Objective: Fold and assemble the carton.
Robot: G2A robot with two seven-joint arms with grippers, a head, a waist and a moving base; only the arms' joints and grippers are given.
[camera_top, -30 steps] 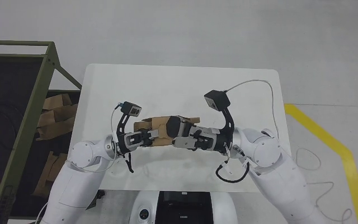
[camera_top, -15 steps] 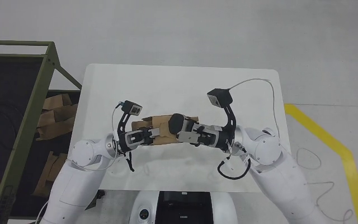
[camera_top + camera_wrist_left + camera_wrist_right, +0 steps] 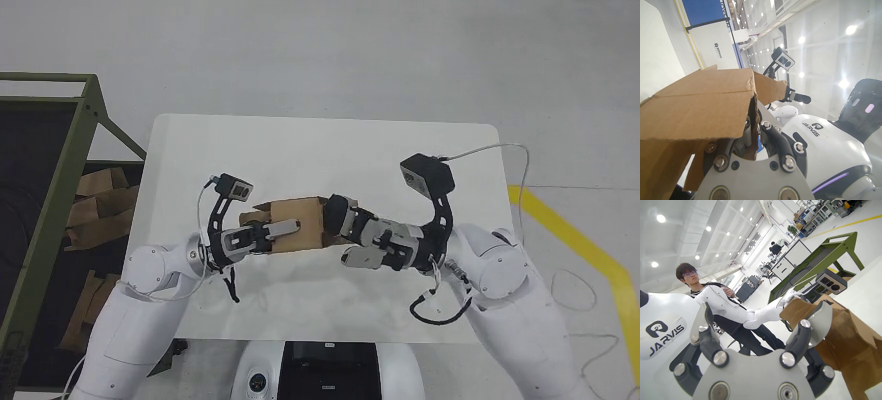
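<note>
Right end effector [image 3: 337, 216] drew back, fingers apart | left end effector [image 3: 280, 229] clamped on carton [image 3: 298, 214]

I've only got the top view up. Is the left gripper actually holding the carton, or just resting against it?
Observer: Holding. The left wrist view shows the left gripper shut on a wall of the carton, which runs down between its fingers.
Operator: And the right one?
Observer: The right gripper is open. One finger lies against a carton flap, the other stands free in the air.
Operator: Is the cardboard intact?
Observer: It looks ragged along the fold at the held corner.
</note>
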